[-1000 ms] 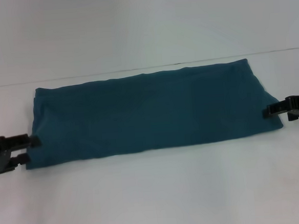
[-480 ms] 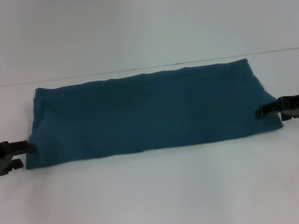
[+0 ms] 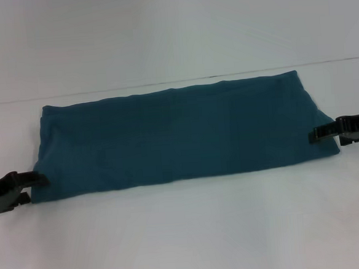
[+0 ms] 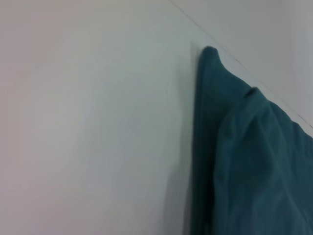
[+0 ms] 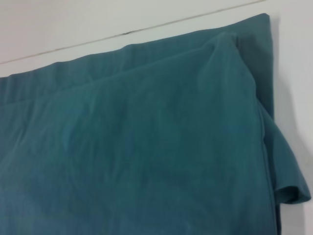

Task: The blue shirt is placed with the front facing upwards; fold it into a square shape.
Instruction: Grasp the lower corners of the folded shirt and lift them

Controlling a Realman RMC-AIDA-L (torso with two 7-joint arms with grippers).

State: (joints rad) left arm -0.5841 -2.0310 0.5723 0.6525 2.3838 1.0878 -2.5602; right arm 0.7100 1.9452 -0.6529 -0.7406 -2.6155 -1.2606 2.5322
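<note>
The blue shirt (image 3: 179,134) lies folded into a long teal rectangle across the white table, plain side up, with no lettering or collar showing. My left gripper (image 3: 26,187) is low at the shirt's near left corner. It is open, with its upper finger touching the cloth edge. My right gripper (image 3: 315,134) reaches onto the shirt's right end near the front corner. The left wrist view shows the shirt's left end (image 4: 244,156) with layered folds. The right wrist view shows the right end (image 5: 146,147) with a small flap sticking out.
The white table (image 3: 186,232) stretches in front of the shirt. A seam runs just behind the shirt's back edge, with more white table beyond.
My left gripper has sunk lower toward the table at the shirt's left corner. My right gripper has moved a little inward onto the shirt's right end. The shirt has not moved.
</note>
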